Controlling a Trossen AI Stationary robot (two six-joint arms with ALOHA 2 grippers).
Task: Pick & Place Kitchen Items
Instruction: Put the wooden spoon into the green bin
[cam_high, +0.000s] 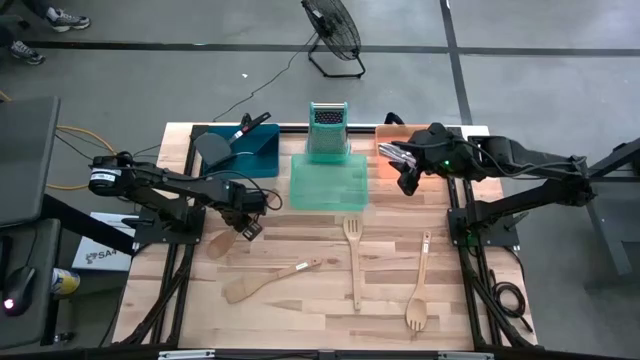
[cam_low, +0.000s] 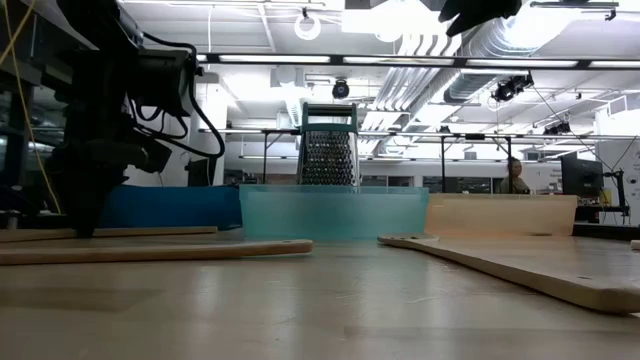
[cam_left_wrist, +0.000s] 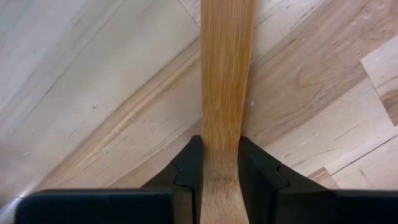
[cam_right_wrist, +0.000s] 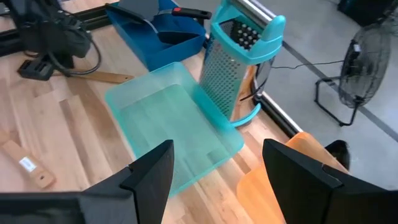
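Butcher-block counter (cam_high: 300, 300) on a grey floor, a black fan (cam_high: 332, 35) standing beyond its far edge.

Trays, far side: blue tray (cam_high: 262, 155) holding a black spatula (cam_high: 215, 148) with a red-tipped handle; green tray (cam_high: 328, 182) at centre; orange tray (cam_high: 385, 160) largely covered by the right arm. A metal grater (cam_high: 328, 130) stands upright behind the green tray.

Loose items, seen whole only from above: wooden spoon (cam_high: 222, 243) at the left arm; wooden spatula (cam_high: 268, 281) in the middle; slotted wooden fork (cam_high: 353, 260) and a second one (cam_high: 419, 292) toward the right. All are well apart, with open wood between them and along the near edge.

View differences: the low view flattens the utensils into long strips and shows an office with a person (cam_low: 516, 177) far behind. The left wrist view alone shows the grip closely.

Left tool (cam_high: 246, 228): narrowed, both fingers (cam_left_wrist: 186, 177) pressed to the sides of the spoon's handle; the spoon appears to lie on the counter, though lift cannot be judged.

Right tool (cam_right_wrist: 214, 168): above the orange tray's near-left corner, fingers partly open, holding nothing.
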